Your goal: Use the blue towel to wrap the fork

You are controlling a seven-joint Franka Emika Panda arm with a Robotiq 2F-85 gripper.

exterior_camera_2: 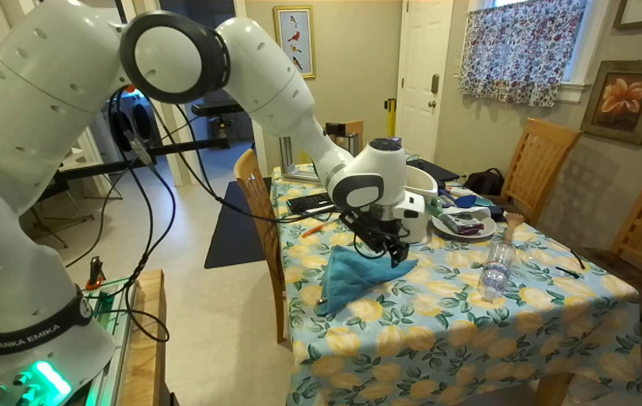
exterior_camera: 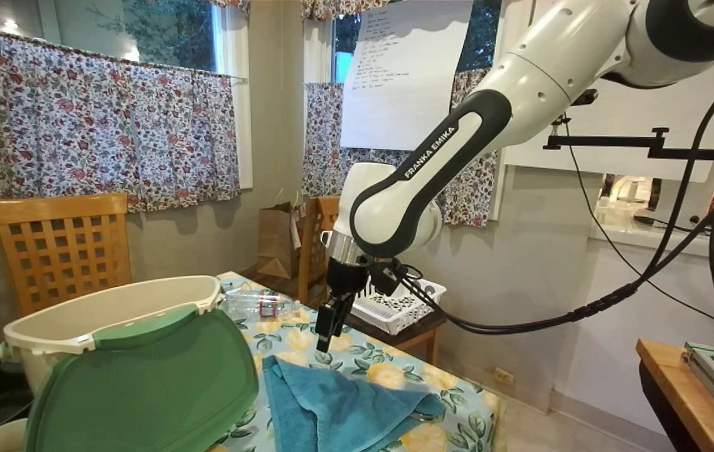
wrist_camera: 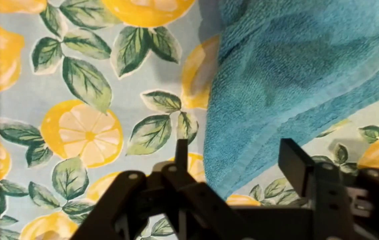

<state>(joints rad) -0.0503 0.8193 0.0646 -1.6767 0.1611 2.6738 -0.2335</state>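
The blue towel (exterior_camera: 344, 402) lies folded over into a rough triangle on the lemon-patterned tablecloth. It also shows in an exterior view (exterior_camera_2: 355, 276) and the wrist view (wrist_camera: 276, 83). A small shiny silver piece, seemingly an end of the fork (exterior_camera: 423, 416), pokes out at the towel's edge; the rest of it is hidden under the cloth. In the wrist view the fork does not show. My gripper (wrist_camera: 234, 156) is open and empty, its fingers wide apart above a pointed towel corner. In both exterior views the gripper (exterior_camera: 325, 339) (exterior_camera_2: 399, 259) hangs above the table beside the towel.
A green rounded panel (exterior_camera: 156, 383) leans on a cream bin (exterior_camera: 112, 307) beside the towel. A clear plastic bottle (exterior_camera_2: 496, 270) lies on the table. A white plate (exterior_camera_2: 484, 225) holds items farther back. Wooden chairs (exterior_camera_2: 259, 214) stand around the table.
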